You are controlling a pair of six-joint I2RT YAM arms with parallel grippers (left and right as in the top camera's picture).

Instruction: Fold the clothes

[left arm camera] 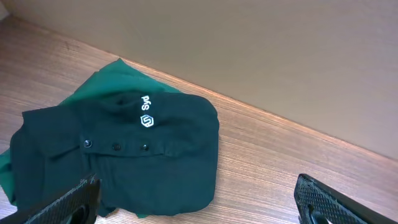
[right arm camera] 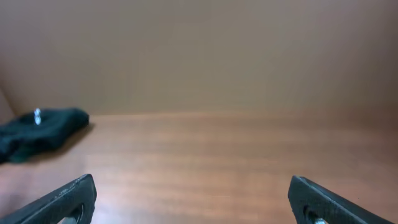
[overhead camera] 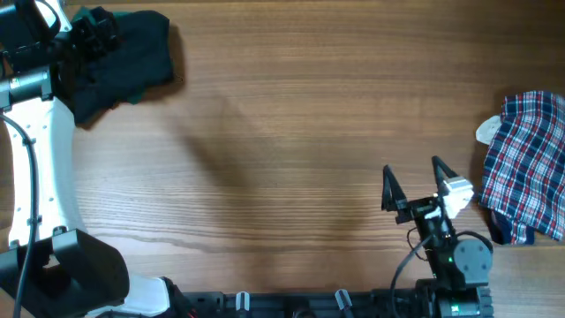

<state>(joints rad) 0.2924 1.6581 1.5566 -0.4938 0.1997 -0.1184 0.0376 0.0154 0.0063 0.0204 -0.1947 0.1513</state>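
1. Closest in, the right gripper [overhead camera: 411,166] hangs over bare wood near the front edge of the table [overhead camera: 282,132]. Its jaws are spread wide with nothing between them (the right wrist view [right arm camera: 191,181] shows only tabletop in the gap).
2. Just to its right, at the table's right edge, lies the plaid garment [overhead camera: 530,163], red, white and blue and rumpled. A pale scrap [overhead camera: 487,131] peeks out at its upper left corner. Gripper and plaid are apart, not touching.
3. Now out to the far left corner, where the left arm [overhead camera: 40,168] stretches all the way up the table's left side.
4. The left gripper [left arm camera: 198,182] hovers over the black top [left arm camera: 124,155], fingers splayed fully and gripping nothing.
5. The black top is bunched in a loose heap, with its white logo [left arm camera: 146,112] facing up and a row of small buttons [left arm camera: 115,147] showing.
6. It lies on the green garment [left arm camera: 106,81], which sticks out from under it on the far side and at the left.
7. From the right wrist view, that heap is a dark lump [right arm camera: 37,130] far off to the left.
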